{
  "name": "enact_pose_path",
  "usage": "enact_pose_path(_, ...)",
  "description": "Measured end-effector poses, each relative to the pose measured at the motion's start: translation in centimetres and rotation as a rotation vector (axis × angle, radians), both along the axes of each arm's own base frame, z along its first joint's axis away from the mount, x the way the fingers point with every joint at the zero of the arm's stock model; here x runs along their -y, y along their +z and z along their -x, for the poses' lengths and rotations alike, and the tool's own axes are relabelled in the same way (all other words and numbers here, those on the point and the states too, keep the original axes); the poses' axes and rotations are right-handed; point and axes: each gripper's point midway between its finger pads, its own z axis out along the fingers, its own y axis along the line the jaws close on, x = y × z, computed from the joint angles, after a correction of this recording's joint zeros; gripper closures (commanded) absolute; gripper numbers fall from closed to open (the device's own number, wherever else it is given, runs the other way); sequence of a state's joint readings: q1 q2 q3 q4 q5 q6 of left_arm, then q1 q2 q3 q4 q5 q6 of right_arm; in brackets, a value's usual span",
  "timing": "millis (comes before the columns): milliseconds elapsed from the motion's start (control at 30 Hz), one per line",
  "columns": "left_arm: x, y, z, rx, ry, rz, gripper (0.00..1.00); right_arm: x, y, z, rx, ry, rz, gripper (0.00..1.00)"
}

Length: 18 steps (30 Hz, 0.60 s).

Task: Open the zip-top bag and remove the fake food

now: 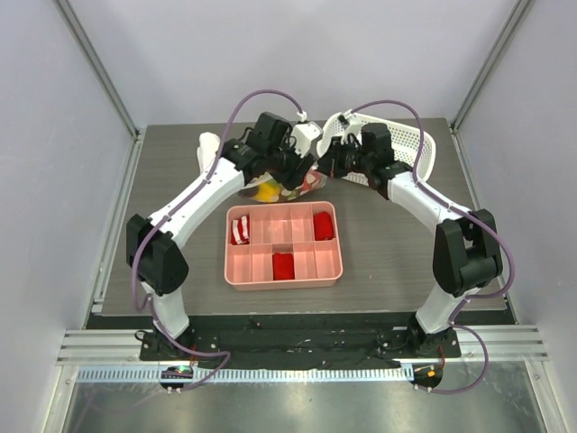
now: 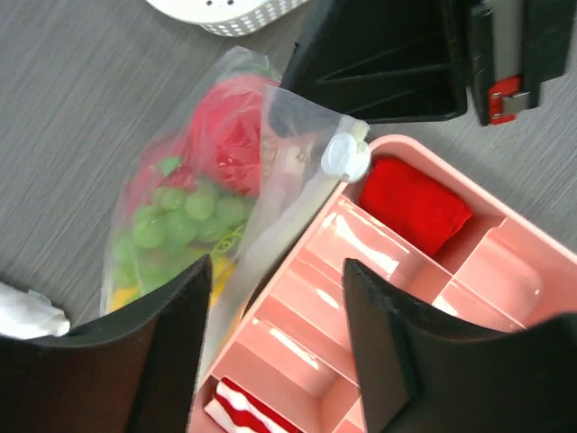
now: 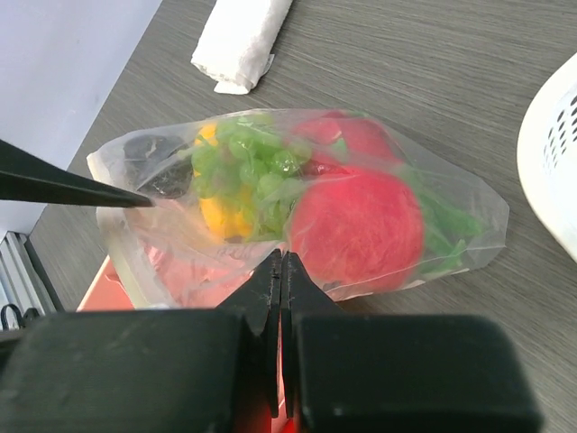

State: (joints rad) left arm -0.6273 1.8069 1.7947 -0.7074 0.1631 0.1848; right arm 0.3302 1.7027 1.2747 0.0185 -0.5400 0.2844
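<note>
The clear zip-top bag [image 1: 270, 191] lies just behind the pink tray [image 1: 284, 281], its zip edge raised over the tray's far rim. It holds the fake food: a red round piece [image 3: 356, 225], a yellow pepper [image 3: 225, 216], green pieces [image 3: 257, 162] and a dark one [image 3: 158, 167]. My right gripper [image 3: 281, 263] is shut, pinching the bag's [image 3: 451, 212] near edge. My left gripper [image 2: 275, 271] is open and empty above the tray's rim [image 2: 406, 149], next to the bag's [image 2: 180, 207] zip strip and white slider [image 2: 344, 158].
The tray holds a red block [image 2: 415, 203] and a striped piece [image 2: 248, 410]. A white rolled cloth [image 1: 209, 149] lies left of the bag. A white perforated basket [image 1: 397, 140] stands at the back right, close behind my right gripper [image 1: 326, 170].
</note>
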Motion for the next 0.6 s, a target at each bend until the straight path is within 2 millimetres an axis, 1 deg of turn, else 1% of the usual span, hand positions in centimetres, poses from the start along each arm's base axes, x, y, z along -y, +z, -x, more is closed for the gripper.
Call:
enact_pose_path(33,0.2,-0.5,-0.1,-0.008,-0.008,-0.005,0.58,0.0,0.0,0.0,0.000,0.002,-0.001,0.99)
enact_pose_path(67,0.3,-1.2,-0.2,-0.019,-0.008,-0.013,0.71,-0.1,0.1,0.0,-0.001,0.004,-0.002,0.99)
enact_pose_path(133,0.3,-2.4,-0.7,-0.037,0.000,-0.030,0.88,-0.1,0.1,0.0,-0.003,0.008,-0.005,0.98)
enact_pose_path(167,0.4,-2.8,-1.0,-0.045,0.010,-0.034,0.94,-0.2,0.2,0.1,-0.002,0.011,-0.006,0.86)
enact_pose_path(200,0.4,-3.0,-1.3,-0.054,0.020,-0.031,1.00,-0.2,0.1,0.1,-0.003,0.012,-0.005,0.79)
enact_pose_path(233,0.7,-3.2,-1.8,-0.064,0.030,-0.020,1.00,-0.3,0.2,0.2,0.000,0.023,-0.007,0.71)
enact_pose_path(267,0.8,-3.1,-2.3,-0.071,0.046,-0.003,1.00,-0.3,0.2,0.3,0.004,0.031,-0.010,0.56)
enact_pose_path(300,1.0,-3.0,-2.7,-0.087,0.063,0.025,1.00,-0.3,0.3,0.3,0.034,0.046,-0.013,0.47)
enact_pose_path(367,0.7,-2.1,-3.6,-0.132,0.114,0.114,1.00,0.1,-0.4,1.1,0.076,0.074,-0.015,0.39)
enact_pose_path(433,0.4,-1.5,-4.2,-0.174,0.150,0.190,1.00,0.8,-0.9,1.5,0.109,0.088,-0.018,0.35)
enact_pose_path(500,0.1,-1.5,-4.4,-0.216,0.173,0.247,1.00,1.5,-1.3,1.8,0.149,0.107,-0.025,0.33)
enact_pose_path(533,0.0,-1.6,-4.3,-0.236,0.181,0.269,1.00,2.2,-1.5,1.8,0.169,0.112,-0.019,0.32)
enact_pose_path(567,-0.3,-1.7,-4.2,-0.249,0.186,0.281,1.00,2.5,-1.7,1.8,0.181,0.117,-0.012,0.28)
enact_pose_path(600,-0.5,-2.0,-3.8,-0.271,0.191,0.292,1.00,2.9,-1.7,1.6,0.205,0.127,0.001,0.28)
